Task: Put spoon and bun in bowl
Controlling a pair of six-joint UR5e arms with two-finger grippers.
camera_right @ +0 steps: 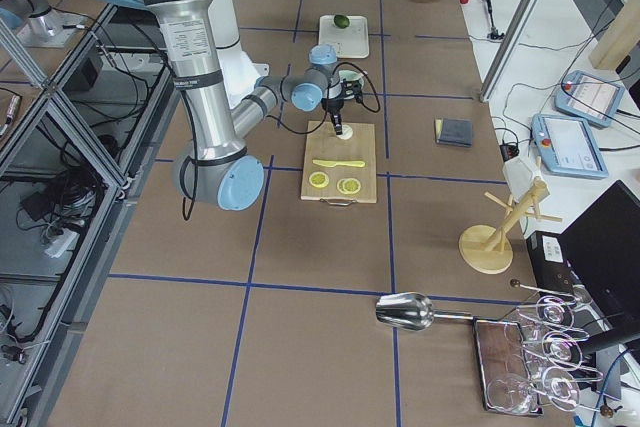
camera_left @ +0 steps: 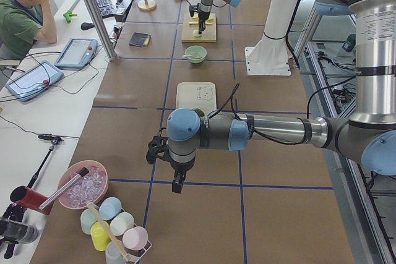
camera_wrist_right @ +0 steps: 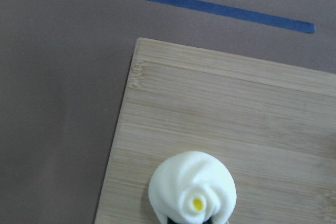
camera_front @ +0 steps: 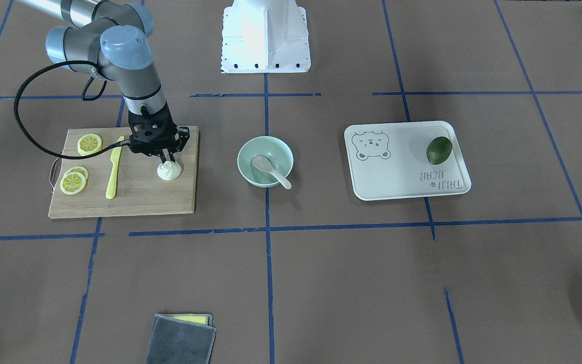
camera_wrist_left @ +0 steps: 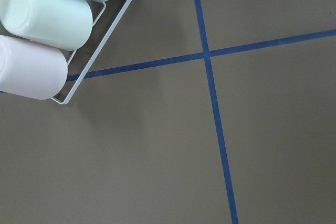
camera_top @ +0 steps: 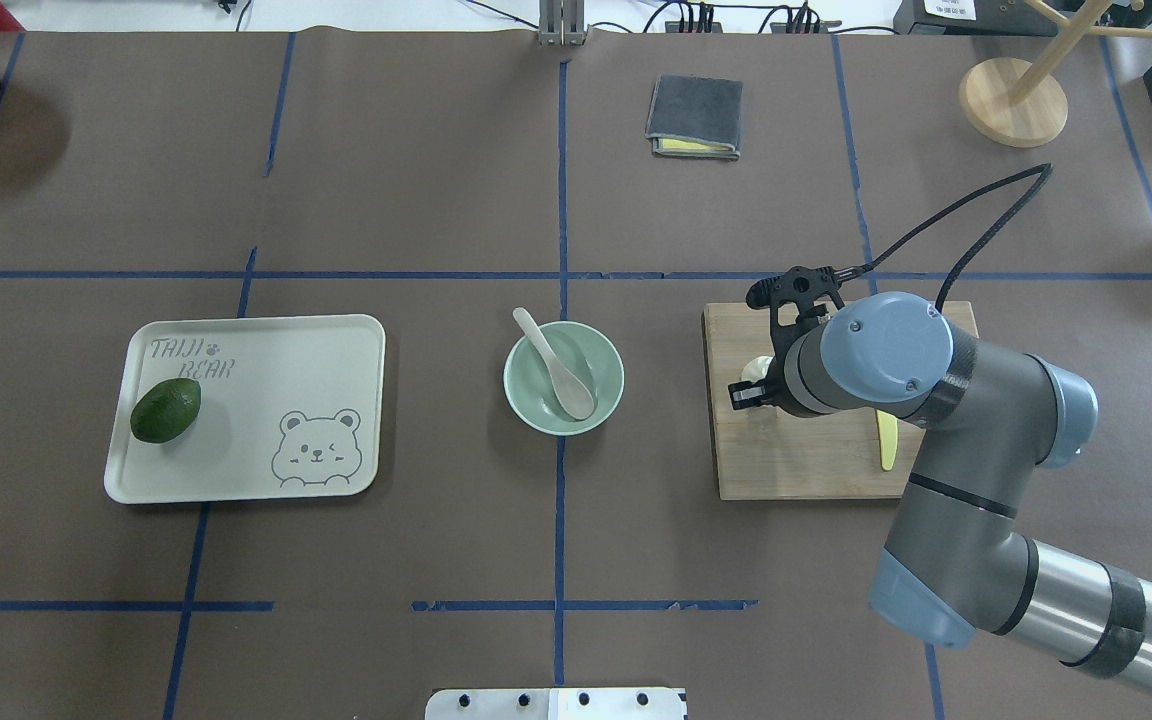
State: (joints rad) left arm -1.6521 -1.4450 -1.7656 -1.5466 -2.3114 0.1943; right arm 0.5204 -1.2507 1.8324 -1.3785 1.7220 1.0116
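Cutting board [camera_front: 139, 199]: bamboo, carrying three lemon slices [camera_front: 89, 144] and a yellow plastic knife [camera_front: 113, 174].
Tray [camera_front: 397, 177]: white, bear print, avocado [camera_front: 439, 150] near one corner.
Cloth [camera_front: 182, 338]: grey, folded, on the surface.

White bun [camera_front: 168, 171] with yellow-dotted swirl; white spoon [camera_front: 271, 171]; mint-green bowl [camera_front: 241, 161]; dark green avocado [camera_front: 439, 150]; blue tape lines [camera_front: 267, 242].
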